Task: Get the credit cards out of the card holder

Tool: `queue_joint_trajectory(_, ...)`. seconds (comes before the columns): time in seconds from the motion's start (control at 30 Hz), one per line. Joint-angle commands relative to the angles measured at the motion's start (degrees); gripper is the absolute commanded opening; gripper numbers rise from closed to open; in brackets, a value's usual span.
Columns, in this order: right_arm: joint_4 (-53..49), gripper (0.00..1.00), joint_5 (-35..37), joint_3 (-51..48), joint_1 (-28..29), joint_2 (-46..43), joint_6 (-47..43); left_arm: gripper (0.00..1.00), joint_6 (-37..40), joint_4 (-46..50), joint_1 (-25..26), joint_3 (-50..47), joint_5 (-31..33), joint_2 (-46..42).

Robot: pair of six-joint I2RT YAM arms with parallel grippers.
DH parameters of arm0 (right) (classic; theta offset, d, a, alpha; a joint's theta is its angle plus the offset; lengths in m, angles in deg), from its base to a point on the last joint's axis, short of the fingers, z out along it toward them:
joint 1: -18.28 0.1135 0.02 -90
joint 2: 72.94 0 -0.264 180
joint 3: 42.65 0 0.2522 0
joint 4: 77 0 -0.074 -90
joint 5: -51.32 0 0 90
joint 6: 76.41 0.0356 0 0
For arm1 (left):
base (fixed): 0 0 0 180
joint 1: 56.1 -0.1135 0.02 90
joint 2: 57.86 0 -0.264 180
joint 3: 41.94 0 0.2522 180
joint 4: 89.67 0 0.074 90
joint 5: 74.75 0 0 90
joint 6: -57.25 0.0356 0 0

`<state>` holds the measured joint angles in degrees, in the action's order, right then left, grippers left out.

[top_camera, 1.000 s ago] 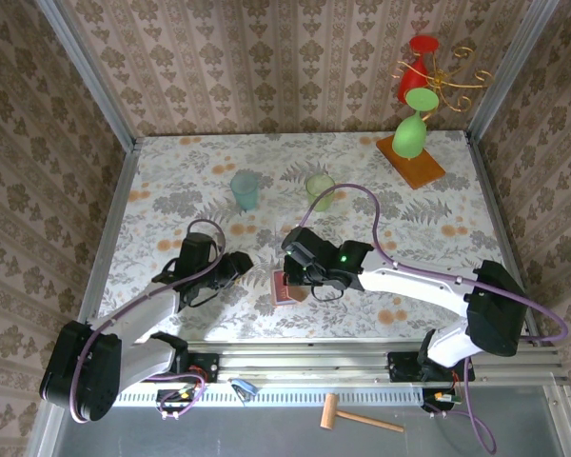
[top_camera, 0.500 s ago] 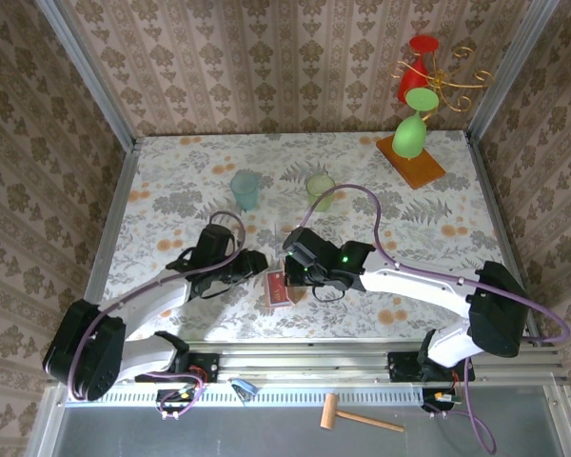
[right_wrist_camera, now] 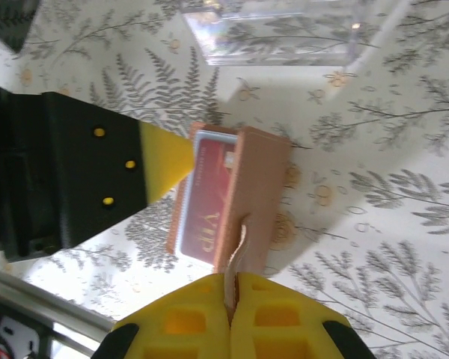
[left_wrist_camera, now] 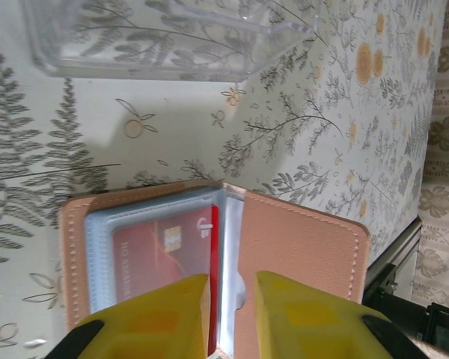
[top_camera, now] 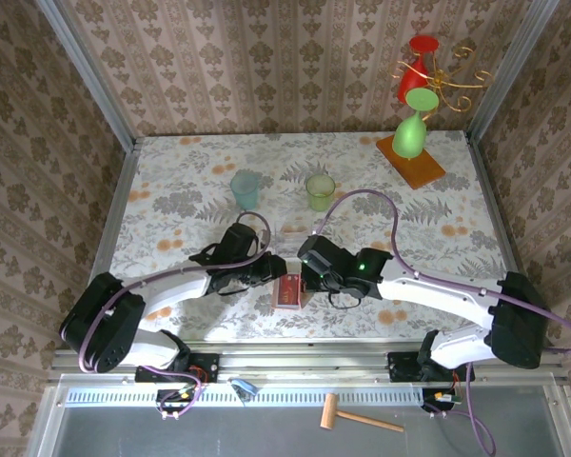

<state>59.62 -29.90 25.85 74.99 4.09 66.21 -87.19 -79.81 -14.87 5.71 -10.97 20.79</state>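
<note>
Yellow-tipped, the left gripper (left_wrist_camera: 232,299) comes in from the left with its jaws a narrow gap apart. They sit astride the inner edge of a red credit card (left_wrist_camera: 157,250) and its clear sleeve (left_wrist_camera: 228,224) at the fold, not visibly clamped on either. Between the arms the tan card holder (left_wrist_camera: 299,239) is held open above the floral table (top_camera: 171,190), near a clear tray (left_wrist_camera: 157,45). On the right, the right gripper (right_wrist_camera: 230,288) has its jaws pressed together on the card holder's cover edge.
</note>
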Motion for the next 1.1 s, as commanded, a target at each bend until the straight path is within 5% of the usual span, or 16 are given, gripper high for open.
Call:
queue_joint_trajectory(0.0,-3.5,0.00,4.4,-2.5,-1.0,-2.2,-0.3,0.22,-1.0,-1.6,1.2,2.9,-0.8,1.4)
queue_joint_trajectory(0.47,-1.7,0.00,4.1,-12.3,-6.3,-4.9,-1.1,0.20,-2.0,-2.1,7.9,10.2,-1.4,10.0)
queue_joint_trajectory(1.07,6.3,0.00,-3.1,-14.8,-11.4,2.3,-5.7,0.17,-6.0,-7.2,11.0,12.3,-3.9,20.4)
